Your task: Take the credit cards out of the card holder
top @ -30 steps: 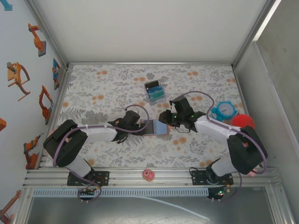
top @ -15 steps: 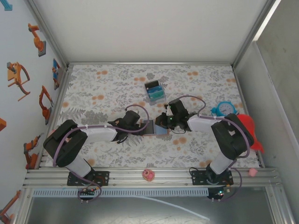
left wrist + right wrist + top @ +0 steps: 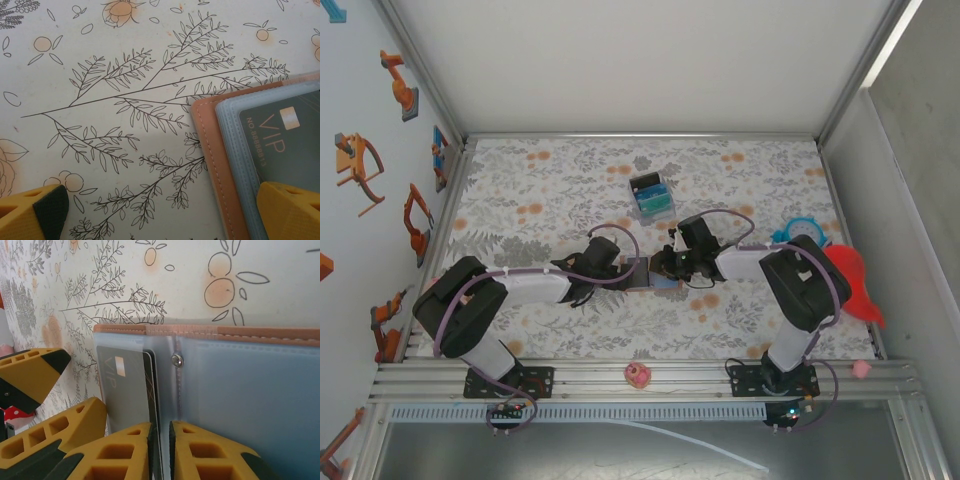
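Card holder (image 3: 655,273) lies open at the centre of the table (image 3: 570,180), between both hands. Left hand (image 3: 162,215) spread wide, one finger (image 3: 290,210) over the VIP credit card (image 3: 280,140). Right hand (image 3: 161,440) nearly closed, at the dark credit card's edge.

You've got a floral tablecloth (image 3: 540,180) underneath it all, grey sprigs and orange blossoms. Towards the back sits a small black box (image 3: 651,195) with blue and teal contents. Over on your right, a teal alarm clock (image 3: 806,229), and just beside it a red object (image 3: 848,272). A pink toy (image 3: 638,375) rests on the near aluminium rail (image 3: 570,375).
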